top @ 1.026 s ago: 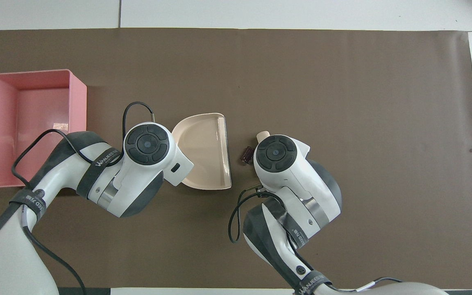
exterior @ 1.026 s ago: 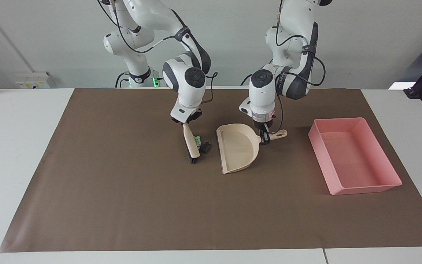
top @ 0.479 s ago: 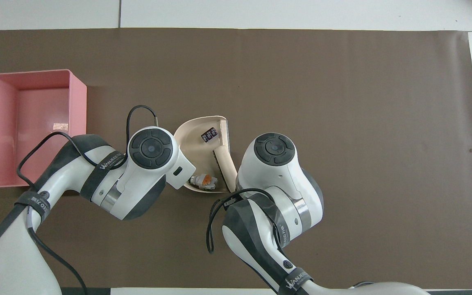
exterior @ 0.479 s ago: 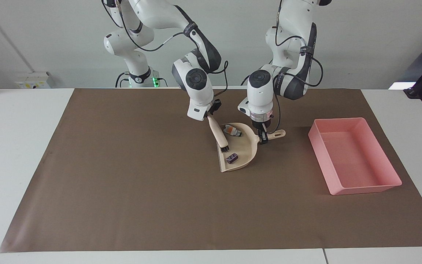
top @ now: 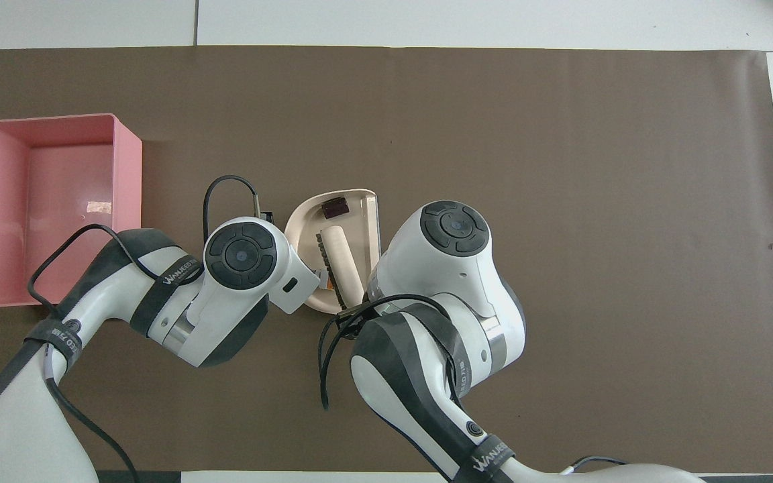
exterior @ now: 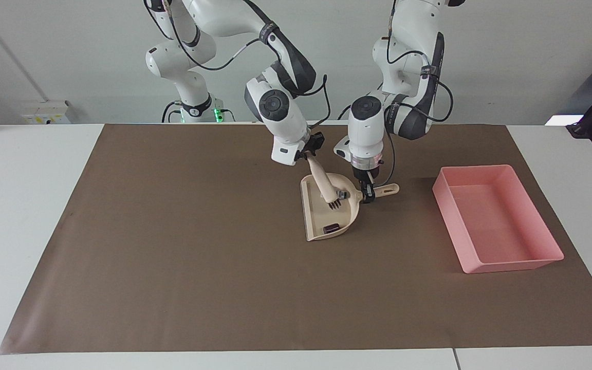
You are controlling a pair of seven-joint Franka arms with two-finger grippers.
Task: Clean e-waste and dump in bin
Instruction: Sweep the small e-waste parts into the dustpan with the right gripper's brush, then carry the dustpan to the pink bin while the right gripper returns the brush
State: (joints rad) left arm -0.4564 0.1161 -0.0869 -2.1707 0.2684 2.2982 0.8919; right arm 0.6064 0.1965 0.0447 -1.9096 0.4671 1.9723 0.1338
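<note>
The beige dustpan (exterior: 319, 221) lies on the brown mat with both bits of e-waste in it. The dark cylinder (exterior: 332, 227) lies at the pan's end farther from the robots and also shows in the overhead view (top: 335, 207). The white component (exterior: 344, 195) lies against the pan's back wall near the handle, mostly hidden by the brush (exterior: 323, 181). My right gripper (exterior: 310, 152) is shut on the brush handle, with the bristles (exterior: 334, 203) inside the pan. My left gripper (exterior: 368, 194) is shut on the dustpan handle (exterior: 387, 189). The pink bin (exterior: 447, 205) stands toward the left arm's end.
The brown mat (exterior: 172, 257) covers most of the white table. In the overhead view the bin (top: 128, 168) lies beside the left arm's forearm, and the dustpan (top: 306, 228) and brush (top: 341, 258) show between the two wrists.
My right gripper swept the brush toward the left arm's end, pushing both bits off the mat into the dustpan. The brush is now deep in the pan; the cylinder slid to the pan's farther end.
</note>
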